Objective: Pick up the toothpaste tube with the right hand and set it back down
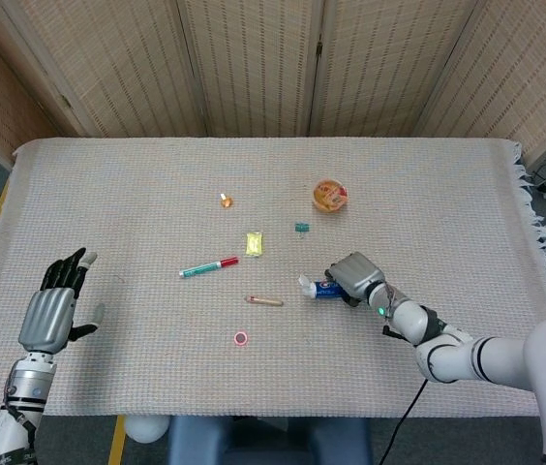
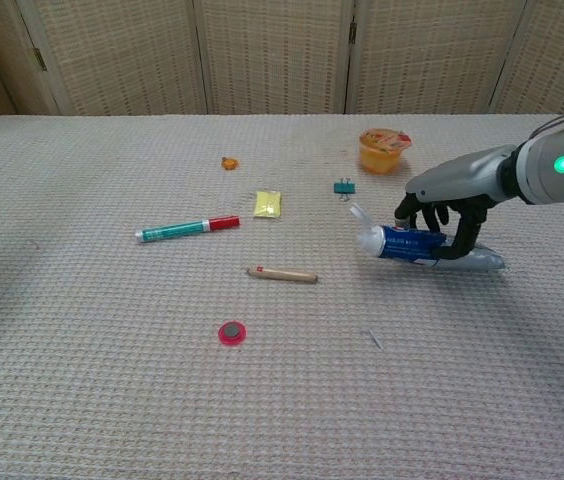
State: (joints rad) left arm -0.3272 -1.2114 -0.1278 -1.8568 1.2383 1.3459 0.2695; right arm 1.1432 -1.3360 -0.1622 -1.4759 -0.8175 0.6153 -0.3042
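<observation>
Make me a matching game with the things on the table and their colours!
Things:
1. toothpaste tube held by the right hand
2. small flat square packet
3. little round disc
4. jelly cup

Colours:
A. orange
B. blue and white
C. yellow
D. pink-red

Pairs: 1-B, 2-C, 3-D, 4-A

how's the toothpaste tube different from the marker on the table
The toothpaste tube is blue and white with its flip cap open; the marker is green with a red cap on. The right hand grips the tube; the marker lies untouched. The tube is thicker, the marker slim. Both lie roughly level.
</observation>
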